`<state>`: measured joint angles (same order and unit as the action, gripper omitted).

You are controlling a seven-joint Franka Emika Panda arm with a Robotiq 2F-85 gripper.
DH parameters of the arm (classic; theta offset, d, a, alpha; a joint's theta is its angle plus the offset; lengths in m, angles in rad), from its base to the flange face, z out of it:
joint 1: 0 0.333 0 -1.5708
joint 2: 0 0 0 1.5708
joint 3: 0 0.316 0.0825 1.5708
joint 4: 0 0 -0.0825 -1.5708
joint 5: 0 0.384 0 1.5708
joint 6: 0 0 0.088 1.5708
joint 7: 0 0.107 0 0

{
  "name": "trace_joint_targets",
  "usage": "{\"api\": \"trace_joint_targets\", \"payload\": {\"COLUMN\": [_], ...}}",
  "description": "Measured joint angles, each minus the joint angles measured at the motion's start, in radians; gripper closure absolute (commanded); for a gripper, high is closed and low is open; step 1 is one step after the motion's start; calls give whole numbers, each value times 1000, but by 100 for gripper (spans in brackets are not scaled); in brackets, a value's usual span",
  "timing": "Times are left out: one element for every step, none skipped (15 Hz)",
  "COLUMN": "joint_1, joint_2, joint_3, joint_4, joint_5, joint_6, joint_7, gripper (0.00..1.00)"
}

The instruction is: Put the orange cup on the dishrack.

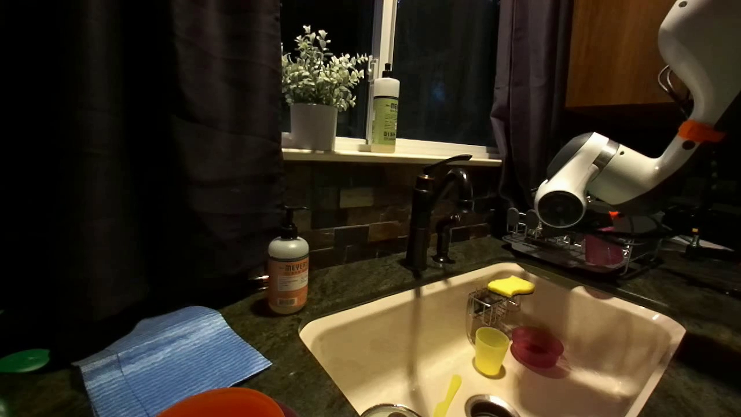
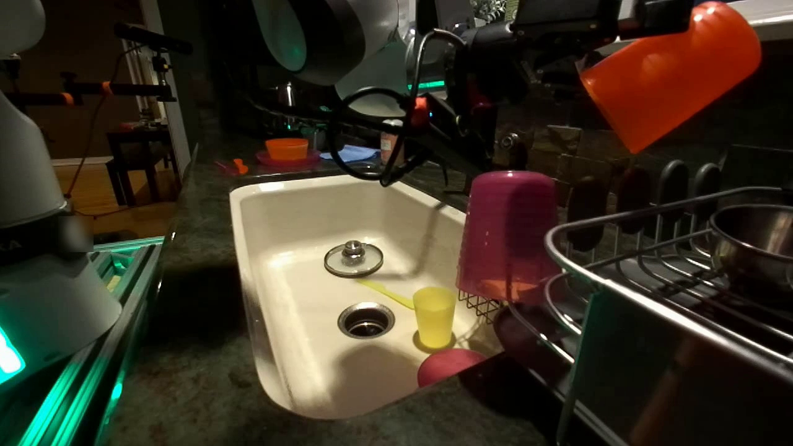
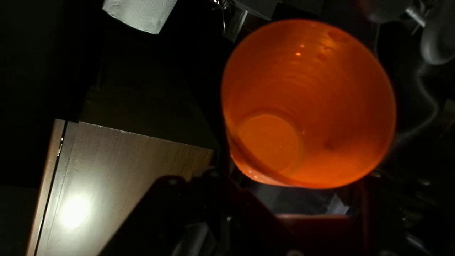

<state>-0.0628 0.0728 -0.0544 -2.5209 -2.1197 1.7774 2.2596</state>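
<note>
Orange cup (image 3: 312, 92) — tilted, gripped by the jaws — hangs higher than the dishrack (image 2: 669, 317).

You have a dark, mottled counter (image 2: 198, 365) with the sink (image 2: 297, 371) set into it. Along one side of the sink you see the tap (image 1: 419, 226) standing on the counter, and well apart from it an upright soap bottle (image 1: 288, 281). A blue cloth (image 1: 173, 353) lies spread near the bottle, with a flat green thing (image 1: 24, 360) close by. Your plate (image 2: 314, 159) lies near the cloth; whether they touch, you cannot tell. A small orange thing (image 2: 240, 166) lies just beside the plate. At the sink's opposite end, you have the dishrack (image 2: 626, 297) standing near the rim.
</note>
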Motion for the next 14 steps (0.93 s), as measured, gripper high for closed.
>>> {"api": "trace_joint_targets", "payload": {"joint_1": [-3,-6,-9,-11,-11,-11,-11,-11,-11,-11,-11,-11,-11,-11], "joint_2": [0,1,1,2,4,7,12,17,22,29,35,42,49,56], "joint_3": [0,-1,-2,-3,-4,-4,-4,-4,-4,-4,-3,-3,-3,-3], "joint_4": [2,5,7,9,10,11,13,14,18,23,28,34,39,45], "joint_5": [0,0,0,0,0,0,0,0,0,0,0,0,0,0], "joint_6": [-1,-1,-2,-2,-2,-2,-2,-2,-2,-2,-2,-2,-2,-2], "joint_7": [0,0,0,0,0,0,0,0,0,0,0,0,0,0], "gripper": [58,58,58,58,58,58,58,58,58,58,58,58,58,58]}}
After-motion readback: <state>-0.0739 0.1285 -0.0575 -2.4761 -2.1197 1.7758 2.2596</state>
